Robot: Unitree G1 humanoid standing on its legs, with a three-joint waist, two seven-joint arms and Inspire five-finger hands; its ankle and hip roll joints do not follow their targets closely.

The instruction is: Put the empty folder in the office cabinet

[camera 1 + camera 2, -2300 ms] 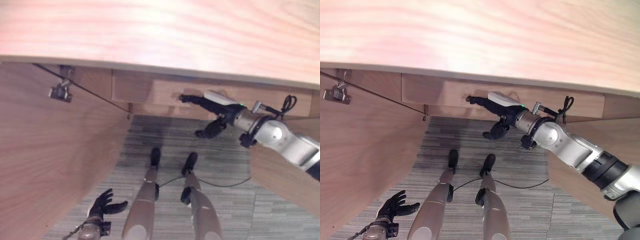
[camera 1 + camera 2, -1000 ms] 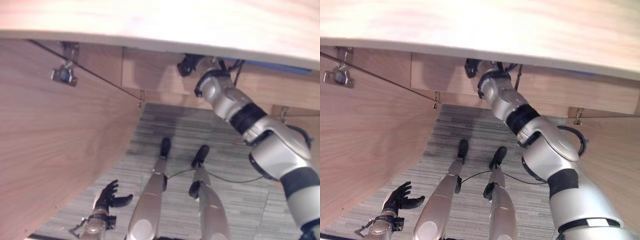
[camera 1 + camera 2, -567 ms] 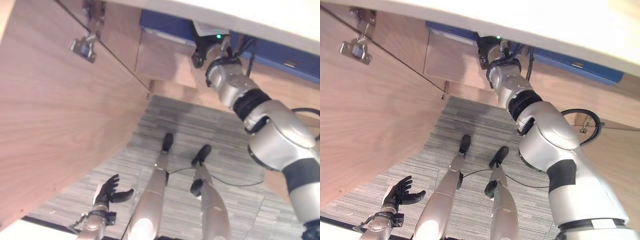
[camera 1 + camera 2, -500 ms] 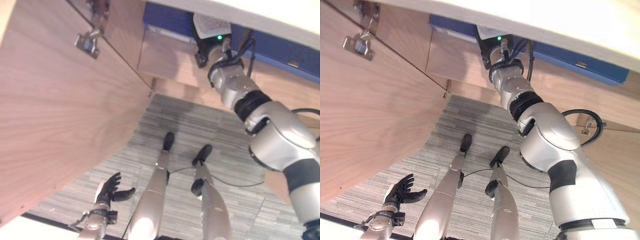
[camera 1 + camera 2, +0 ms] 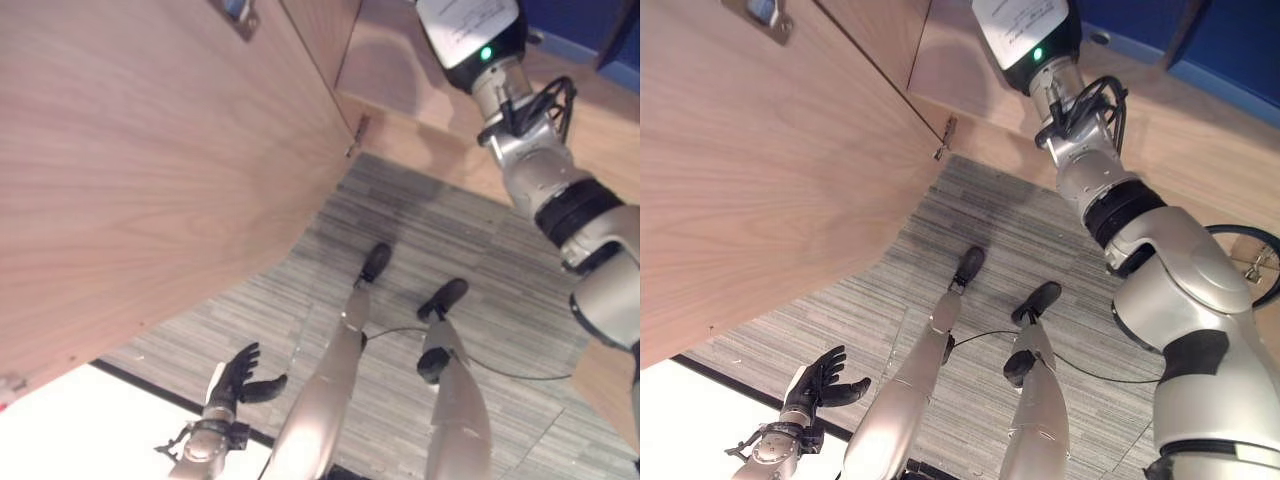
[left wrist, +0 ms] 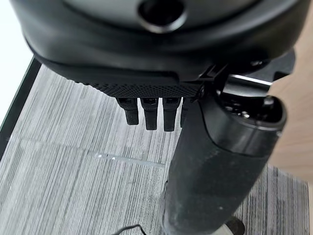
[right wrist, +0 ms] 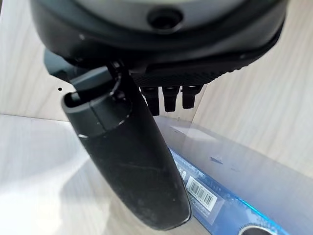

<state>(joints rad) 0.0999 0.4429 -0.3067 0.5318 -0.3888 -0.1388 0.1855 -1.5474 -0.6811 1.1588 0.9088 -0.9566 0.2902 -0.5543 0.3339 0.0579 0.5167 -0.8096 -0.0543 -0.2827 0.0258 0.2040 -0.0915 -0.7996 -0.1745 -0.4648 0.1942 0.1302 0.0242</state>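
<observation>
A blue folder [image 7: 211, 198] with a barcode label lies on the pale wooden cabinet shelf [image 7: 34, 161], just past my right hand [image 7: 128, 161]. The thumb stands out over the shelf, the fingers [image 7: 168, 100] are straight, and nothing is held. In the eye views my right arm reaches up into the cabinet, and its wrist [image 5: 1028, 35] with a green light is at the top edge. Blue folder surfaces [image 5: 1225, 45] show beside it. My left hand [image 5: 240, 376] hangs low over the floor, fingers spread and open.
The open cabinet door [image 5: 150, 150], a wide wooden panel with a metal hinge [image 5: 762, 16], stands on the left. Wooden cabinet walls [image 7: 254, 112] close in around the right hand. Grey striped carpet [image 5: 970, 230] covers the floor, with a white patch [image 5: 90, 430] at the lower left.
The camera has swung, so the whole picture shifted. My right arm has stretched further up into the cabinet, its hand passing beyond the top edge. The left hand hangs as before.
</observation>
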